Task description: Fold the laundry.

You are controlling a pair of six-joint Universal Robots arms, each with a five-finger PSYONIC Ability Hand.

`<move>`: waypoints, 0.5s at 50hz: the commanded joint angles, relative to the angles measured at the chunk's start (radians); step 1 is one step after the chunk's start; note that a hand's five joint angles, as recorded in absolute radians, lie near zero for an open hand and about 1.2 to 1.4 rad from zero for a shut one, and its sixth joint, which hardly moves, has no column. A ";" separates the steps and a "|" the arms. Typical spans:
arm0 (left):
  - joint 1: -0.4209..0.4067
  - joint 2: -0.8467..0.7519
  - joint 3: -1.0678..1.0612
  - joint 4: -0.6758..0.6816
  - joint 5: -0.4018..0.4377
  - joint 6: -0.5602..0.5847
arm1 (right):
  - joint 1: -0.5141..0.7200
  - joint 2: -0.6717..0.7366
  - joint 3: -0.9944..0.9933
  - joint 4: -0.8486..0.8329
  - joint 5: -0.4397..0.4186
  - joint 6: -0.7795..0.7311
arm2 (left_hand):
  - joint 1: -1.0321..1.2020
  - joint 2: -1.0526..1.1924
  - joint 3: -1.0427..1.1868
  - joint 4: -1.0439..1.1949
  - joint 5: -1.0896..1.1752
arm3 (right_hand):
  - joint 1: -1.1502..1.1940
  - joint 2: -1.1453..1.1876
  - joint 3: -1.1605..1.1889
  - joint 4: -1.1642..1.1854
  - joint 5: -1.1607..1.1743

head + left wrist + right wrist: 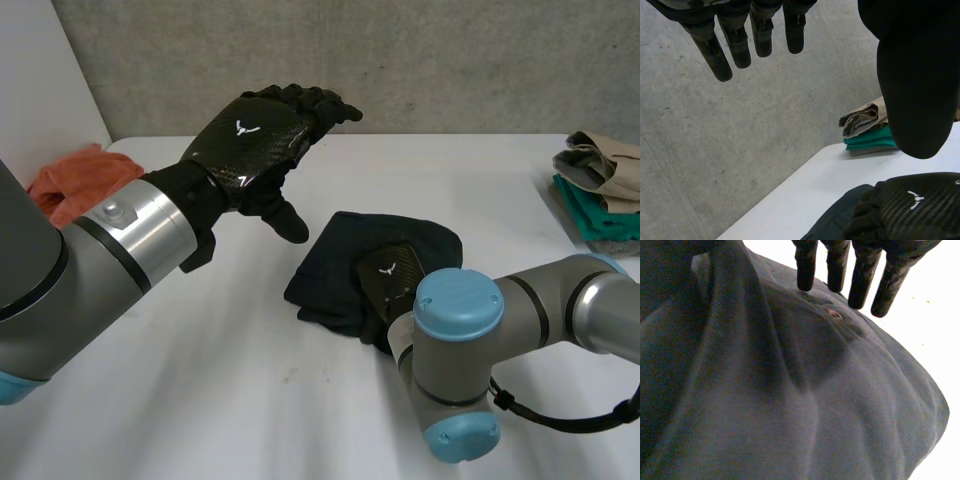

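A dark navy folded garment lies in the middle of the white table. My right hand rests flat on the garment's near right part, fingers straight; in the right wrist view its fingers lie along the dark cloth. My left hand hovers in the air up and to the left of the garment, open, fingers spread and holding nothing. In the left wrist view its fingers are straight, with the right hand and the garment below.
An orange-red cloth lies at the table's far left. A stack of folded laundry, beige on teal, stands at the far right edge, also seen as a stack from the left wrist. A grey concrete wall runs behind the table.
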 commanded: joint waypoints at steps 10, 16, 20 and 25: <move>0.000 0.000 -0.001 0.001 0.000 0.000 | -0.090 0.000 -0.080 0.003 -0.004 -0.067 | -0.020 -0.018 -0.023 -0.017 -0.035 | 1.169 1.128 1.126 1.130 1.119; 0.001 0.000 -0.001 0.001 0.000 0.000 | -0.155 -0.012 -0.096 0.001 -0.059 -0.127 | -0.023 -0.021 -0.026 -0.019 -0.038 | 1.169 1.128 1.126 1.130 1.119; 0.001 0.000 -0.002 0.000 0.000 0.000 | -0.211 -0.012 -0.126 -0.006 -0.164 -0.184 | -0.023 -0.021 -0.026 -0.019 -0.038 | 0.938 0.897 0.896 0.899 0.888; 0.001 0.000 -0.004 0.000 -0.001 0.000 | -0.277 -0.043 -0.184 -0.013 -0.341 -0.222 | -0.020 -0.018 -0.023 -0.016 -0.035 | 1.002 0.961 0.960 0.963 0.952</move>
